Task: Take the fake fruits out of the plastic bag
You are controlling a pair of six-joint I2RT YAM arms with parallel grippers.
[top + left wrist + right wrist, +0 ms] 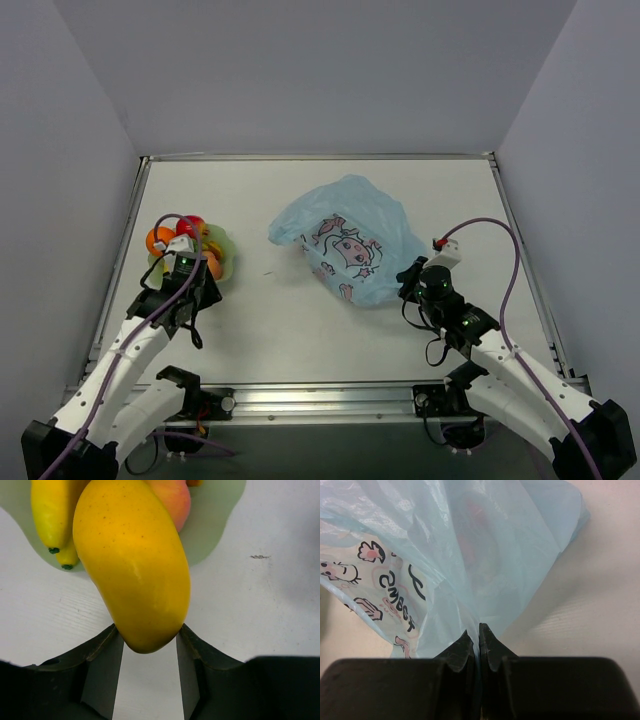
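My left gripper point(188, 262) point(148, 630) is shut on the lower end of a large yellow mango-shaped fruit point(132, 565), held over the pale green plate point(215, 525). A yellow banana piece point(47, 515) and a peach-pink fruit point(172, 500) lie on that plate. From above, an orange ball point(160, 240) and a red apple point(187, 227) also sit there. The light-blue plastic bag point(350, 245) point(485, 540) lies mid-table. My right gripper point(410, 278) point(479, 629) is shut on its thin near edge. A faint reddish shape point(472, 525) shows through the plastic.
The pale green plate point(228, 268) sits at the left of the table. Grey walls close in the table on three sides. A metal rail point(320, 398) runs along the near edge between the arm bases.
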